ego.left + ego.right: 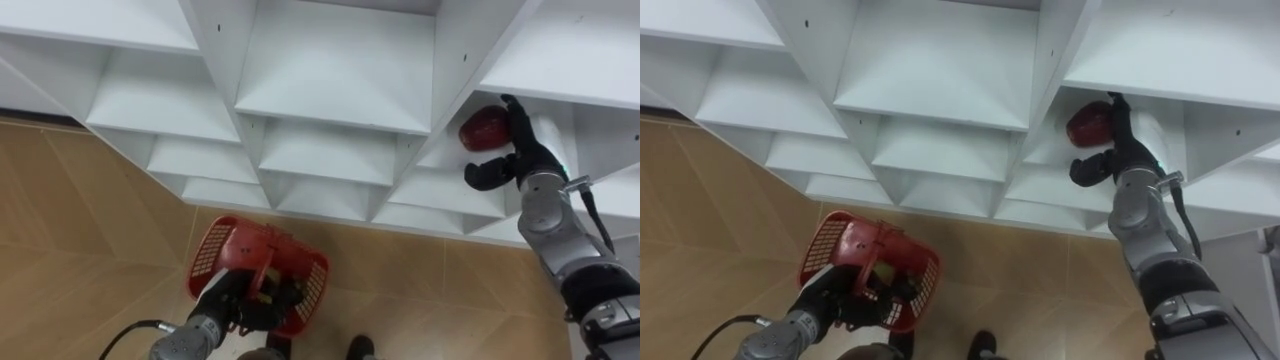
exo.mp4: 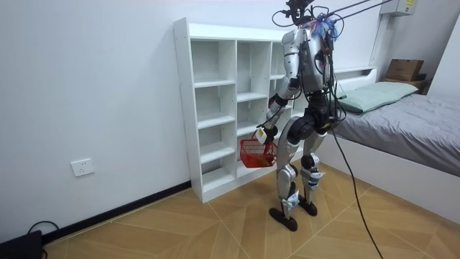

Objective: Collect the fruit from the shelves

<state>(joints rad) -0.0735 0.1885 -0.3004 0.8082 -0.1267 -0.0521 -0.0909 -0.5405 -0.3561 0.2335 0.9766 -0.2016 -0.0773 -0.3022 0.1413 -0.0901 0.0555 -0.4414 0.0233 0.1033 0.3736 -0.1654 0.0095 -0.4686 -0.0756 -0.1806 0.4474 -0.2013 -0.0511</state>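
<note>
One red basket (image 1: 208, 256) hangs low over the wooden floor, the left hand (image 1: 238, 302) with its fingers clamped on the handle. What lies inside it I cannot make out. Up to the right hand (image 1: 516, 156), reaching into a closet (image 1: 335, 70) compartment on the robot's right. Its fingers are apart, one stretched up along the side of the red fruit (image 1: 484, 127) and the thumb curled just below, so by my read nothing is pinched yet. The fruit sits on that shelf near the front edge. To do this well, push the palm closer, close evenly round the fruit's middle, then lift before drawing back so it cannot roll off. Count: one fruit on the shelves, one basket, two hands.
</note>
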